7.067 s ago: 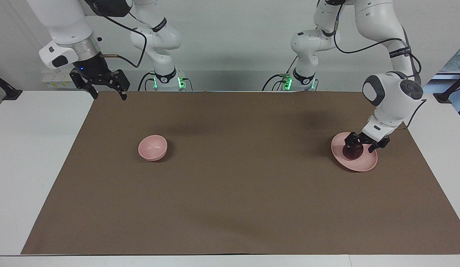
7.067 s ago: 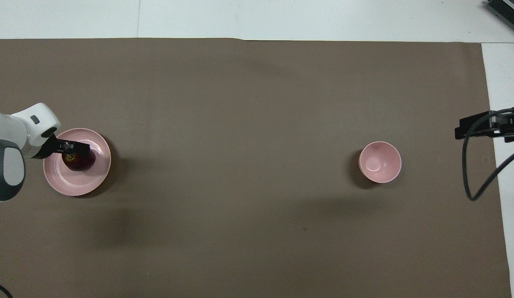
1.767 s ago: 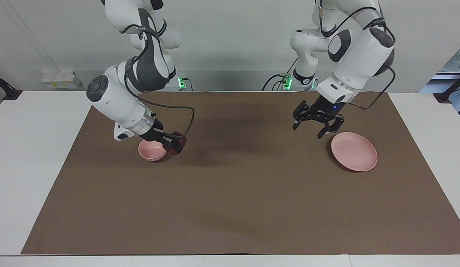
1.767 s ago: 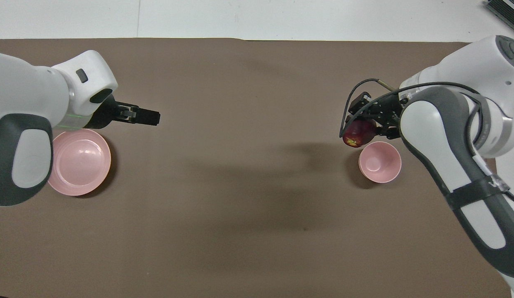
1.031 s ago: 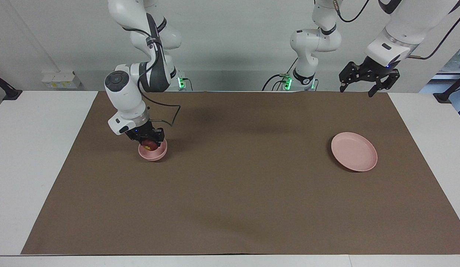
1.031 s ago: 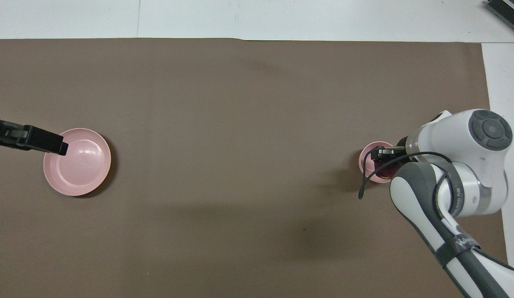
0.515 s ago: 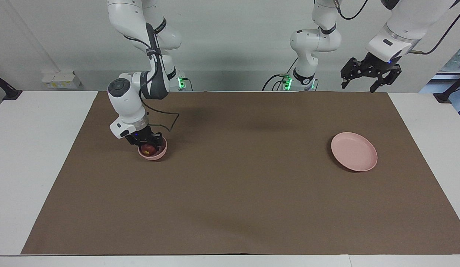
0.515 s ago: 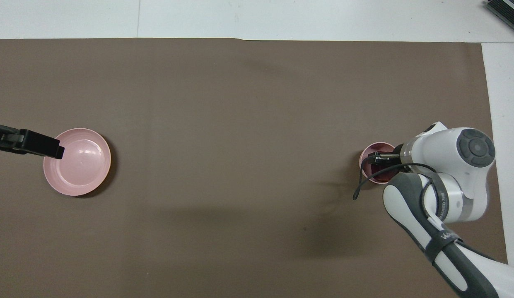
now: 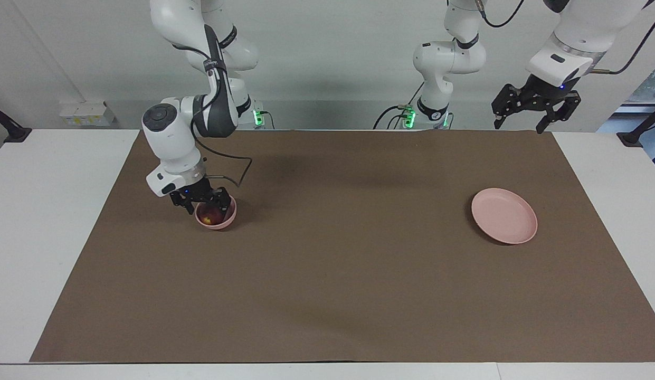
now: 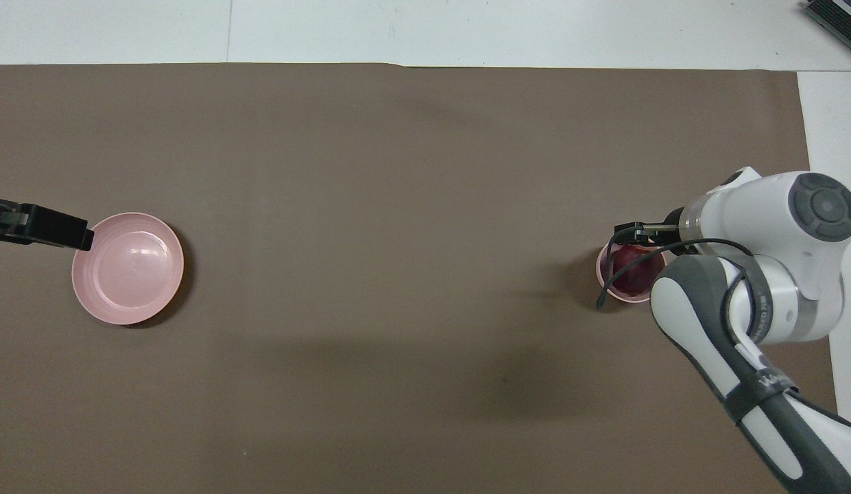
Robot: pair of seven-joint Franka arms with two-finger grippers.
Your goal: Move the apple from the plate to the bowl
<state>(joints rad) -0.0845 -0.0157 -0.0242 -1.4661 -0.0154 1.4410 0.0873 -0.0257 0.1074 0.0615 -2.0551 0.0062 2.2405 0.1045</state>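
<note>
The apple (image 9: 211, 215) lies in the bowl (image 9: 225, 222), directly beneath the right tool (image 9: 200, 201), whose fingers stand apart above the rim, clear of the fruit. Straight up looks like the safe exit. The left tool (image 9: 535, 107) waits open, high and well apart from the plate (image 9: 504, 216).

1. Both views are bright and evenly lit, with soft light from above.
2. Shadows on the brown mat (image 9: 327, 248) are faint and diffuse; a darker one hugs the bowl (image 9: 225, 222) and the plate (image 10: 127, 268).
3. No strong glare; the white table (image 9: 47, 221) looks pale but not blown out.
4. Focus is sharp throughout, with no visible motion blur.
</note>
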